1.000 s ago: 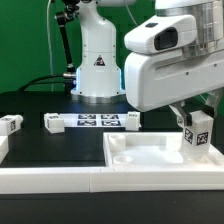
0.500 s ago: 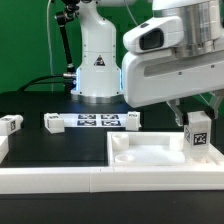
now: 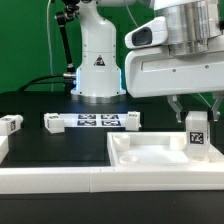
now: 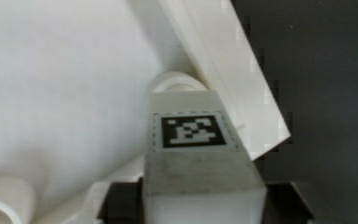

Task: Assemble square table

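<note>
ext view, from its left: far-left leg lies alone on the black table, close to the frame edge. second leg lies just beside the left end of the marker board, and third leg just beside its right end; all three show tags. behind the board stands the white arm base, w/ a green backdrop behind it. a long white wall runs along the front.

right of centre, the square slab lies flat on the table just behind that wall, recessed face up, raised rim round it. over its right part hangs the gripper, pointing down, pinching the held leg by its upper end. that leg is upright, tag facing the cam, lower end down in the recess near the slab's front right corner. touching or not: can't tell.

wrist view: dark fingers clamp the held leg from both sides; its far end sits at the slab's corner, just inside the rim, w/ black table beyond.
</note>
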`<state>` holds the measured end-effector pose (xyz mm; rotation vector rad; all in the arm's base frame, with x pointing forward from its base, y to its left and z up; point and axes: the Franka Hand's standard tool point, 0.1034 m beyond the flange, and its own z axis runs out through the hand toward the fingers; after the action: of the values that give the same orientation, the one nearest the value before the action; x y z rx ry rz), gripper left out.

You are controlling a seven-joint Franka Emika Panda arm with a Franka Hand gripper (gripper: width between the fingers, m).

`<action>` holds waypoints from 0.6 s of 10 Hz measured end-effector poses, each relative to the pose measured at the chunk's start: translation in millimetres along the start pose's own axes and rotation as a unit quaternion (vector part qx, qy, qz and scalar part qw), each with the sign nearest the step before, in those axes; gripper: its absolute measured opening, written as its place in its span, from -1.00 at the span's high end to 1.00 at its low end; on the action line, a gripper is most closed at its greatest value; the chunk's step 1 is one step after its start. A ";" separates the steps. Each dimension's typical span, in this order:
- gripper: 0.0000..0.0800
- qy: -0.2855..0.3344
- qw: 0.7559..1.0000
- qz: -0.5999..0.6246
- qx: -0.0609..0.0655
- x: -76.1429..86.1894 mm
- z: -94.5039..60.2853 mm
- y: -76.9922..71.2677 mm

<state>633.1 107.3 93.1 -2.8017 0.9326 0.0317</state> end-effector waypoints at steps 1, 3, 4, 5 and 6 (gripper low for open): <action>0.27 0.001 0.999 0.044 -0.002 -0.3 0.2 -0.2; 0.27 0.006 0.991 0.137 -0.006 -1.0 0.2 -0.7; 0.27 0.008 0.985 0.175 -0.008 -1.0 0.3 -0.7; 0.27 0.009 0.979 0.206 -0.008 -1.1 0.4 -0.7; 0.27 0.010 0.970 0.242 -0.008 -1.5 0.5 -0.9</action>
<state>632.5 109.1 92.9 -2.5201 1.5997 0.0793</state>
